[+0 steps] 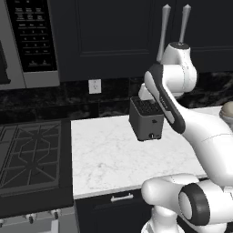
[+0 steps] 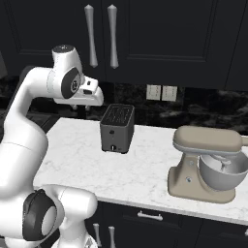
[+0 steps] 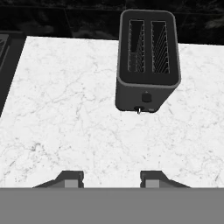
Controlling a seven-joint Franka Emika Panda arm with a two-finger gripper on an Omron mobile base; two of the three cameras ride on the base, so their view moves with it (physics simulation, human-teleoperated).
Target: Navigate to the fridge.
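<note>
and here's the arm [image 2: 29,121] folded up high over the white marble table [image 1: 104,159], hand [image 3: 111,178] hanging above bare marble, fingers wide apart and holding nothing. at twelve o'clock from the hand sits the toaster [image 3: 146,59], dark grey, two slots up, well back on the table near the black backsplash. off at three o'clock stands a beige mixer [image 2: 208,164] with its steel bowl. over at nine o'clock, the stove [image 1: 29,157] butts against the table, microwave [image 1: 32,41] above it. navy cabinets [image 2: 145,34] with long handles run overhead. the fridge i can't place from here.
</note>
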